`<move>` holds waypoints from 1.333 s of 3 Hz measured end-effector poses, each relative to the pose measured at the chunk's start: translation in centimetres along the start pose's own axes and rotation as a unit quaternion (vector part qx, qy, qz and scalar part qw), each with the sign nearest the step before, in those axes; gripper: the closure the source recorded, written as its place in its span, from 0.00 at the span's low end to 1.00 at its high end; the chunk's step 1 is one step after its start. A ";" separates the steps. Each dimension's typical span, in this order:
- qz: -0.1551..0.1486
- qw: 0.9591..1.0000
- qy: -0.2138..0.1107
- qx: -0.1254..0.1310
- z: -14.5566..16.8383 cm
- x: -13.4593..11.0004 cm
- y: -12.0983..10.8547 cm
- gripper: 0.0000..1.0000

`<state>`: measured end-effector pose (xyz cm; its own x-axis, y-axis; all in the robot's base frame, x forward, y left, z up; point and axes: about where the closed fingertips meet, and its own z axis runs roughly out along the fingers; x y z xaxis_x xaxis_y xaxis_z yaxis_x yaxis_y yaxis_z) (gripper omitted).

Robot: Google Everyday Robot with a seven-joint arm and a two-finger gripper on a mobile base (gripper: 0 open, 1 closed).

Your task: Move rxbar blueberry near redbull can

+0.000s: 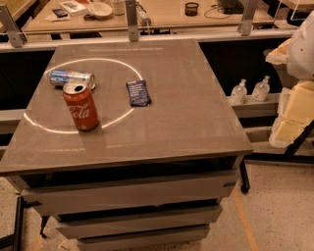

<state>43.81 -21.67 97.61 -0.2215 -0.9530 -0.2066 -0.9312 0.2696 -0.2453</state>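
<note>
Your right gripper is in this camera view, wide open and holding nothing; it shows as a white rounded shape point(303, 44) at the far right edge, above pale yellow foam blocks point(294, 105), which are its fingers. Inward from that edge, two small clear bottles point(239, 91) stand side by side on a low ledge just beside the grey table point(196, 122). On the tabletop the rxbar blueberry point(139, 93) lies flat, dark wrapper up, just inside the right arc of a bright ring of reflected light point(122, 61). Farther left, clearly apart from the bar, the redbull can point(71, 78) lies on its side with its silver top facing right. A red Coca-Cola can point(81, 106) stands upright just in front of it; whether the two cans touch cannot be told. Behind the table, a desk holds a pale bowl point(100, 9) and a black mesh cup point(192, 8).
</note>
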 end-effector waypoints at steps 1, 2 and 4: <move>0.000 1.000 0.000 0.000 0.0 0.0 0.0 0.00; 0.001 1.000 -0.016 0.007 -0.5 -0.9 -0.4 0.00; 0.030 0.990 -0.133 -0.022 1.6 -4.8 -2.7 0.00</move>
<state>47.88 -17.57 97.81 -0.1976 -0.8641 -0.4630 -0.9318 0.3123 -0.1852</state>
